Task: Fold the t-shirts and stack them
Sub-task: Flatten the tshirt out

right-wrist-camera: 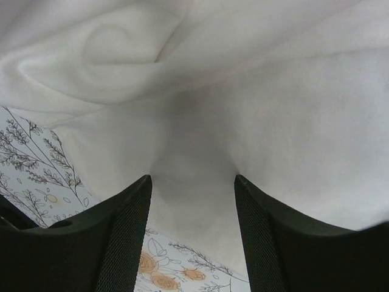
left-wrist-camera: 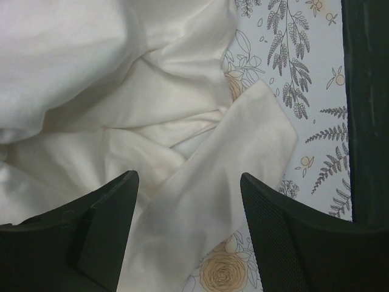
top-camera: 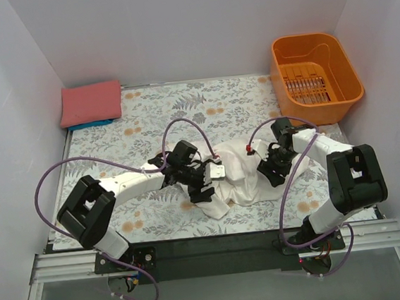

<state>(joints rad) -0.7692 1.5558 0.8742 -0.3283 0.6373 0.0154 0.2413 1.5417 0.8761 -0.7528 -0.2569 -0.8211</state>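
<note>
A crumpled white t-shirt (top-camera: 239,178) lies bunched on the floral table cover between my two arms. My left gripper (top-camera: 207,185) is open at its left edge, and a flat white flap (left-wrist-camera: 200,201) lies between the fingers in the left wrist view. My right gripper (top-camera: 271,170) is open at the shirt's right edge, its fingers (right-wrist-camera: 121,231) straddling a fold of white cloth (right-wrist-camera: 194,164). A folded salmon-red shirt (top-camera: 90,102) rests on a blue one (top-camera: 91,123) at the far left corner.
An orange plastic basket (top-camera: 315,75) stands at the far right corner. The floral table cover (top-camera: 148,123) spans the table. White walls close in the left, back and right sides. A black rail (top-camera: 209,248) runs along the near edge.
</note>
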